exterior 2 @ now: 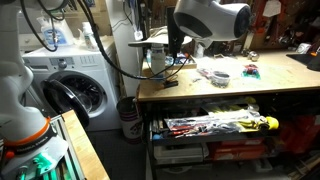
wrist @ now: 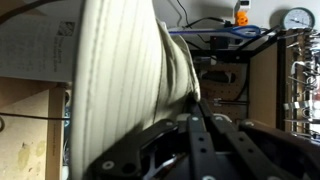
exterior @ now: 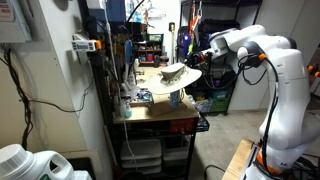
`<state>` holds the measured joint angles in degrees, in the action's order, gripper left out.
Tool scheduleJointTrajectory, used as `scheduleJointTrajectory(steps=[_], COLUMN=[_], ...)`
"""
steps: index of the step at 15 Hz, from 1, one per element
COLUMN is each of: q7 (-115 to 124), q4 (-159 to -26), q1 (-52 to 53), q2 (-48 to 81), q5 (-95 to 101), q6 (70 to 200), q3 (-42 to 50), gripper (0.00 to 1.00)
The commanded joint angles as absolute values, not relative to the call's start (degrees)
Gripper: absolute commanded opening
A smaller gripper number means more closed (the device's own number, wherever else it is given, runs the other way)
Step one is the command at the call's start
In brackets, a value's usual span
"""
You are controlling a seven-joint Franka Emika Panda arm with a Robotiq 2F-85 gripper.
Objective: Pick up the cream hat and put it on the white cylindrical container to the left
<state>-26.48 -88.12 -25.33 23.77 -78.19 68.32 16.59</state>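
Hat [exterior: 177, 72], cream and floppy, hangs tilted over the cluttered bench [exterior: 155, 123], carried by the white arm [exterior: 275, 75]. It sits just above the slim container [exterior: 176, 97]; whether they touch is unclear. The gripper [exterior: 197, 61] has its fingers [wrist: 204, 136] clamped on the crown.

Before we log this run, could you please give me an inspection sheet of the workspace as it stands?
Surface: wooden workbench, with tool-filled shelves beneath.
Job's things: cream hat is held in the air above the bench. The white cylindrical container appears to stand upright just below it, but is too small to confirm.
Clutter: tape roll and small items on the bench.
Grippers: fingers closed on the hat.
Cables: black cables hang beside the bench.
Surroundings: washing machine.
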Motion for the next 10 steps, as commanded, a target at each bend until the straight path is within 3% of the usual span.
scheduleJointTrajectory(steps=[1,2,4,10], q7=[-26.01,-26.43,-26.9,-26.65], q4=[-85.69,-85.23,-84.9,-83.66], q1=[-25.06,-25.05,-24.77,-24.83], q2=[25.05,25.2,24.88,23.93], q5=[-74.18,-72.91,-70.31,-66.45], q6=[68.41,68.23,69.17,71.67], q3=[16.71,16.68,16.79,16.68], gripper=[0.01,0.01,0.3,0.74])
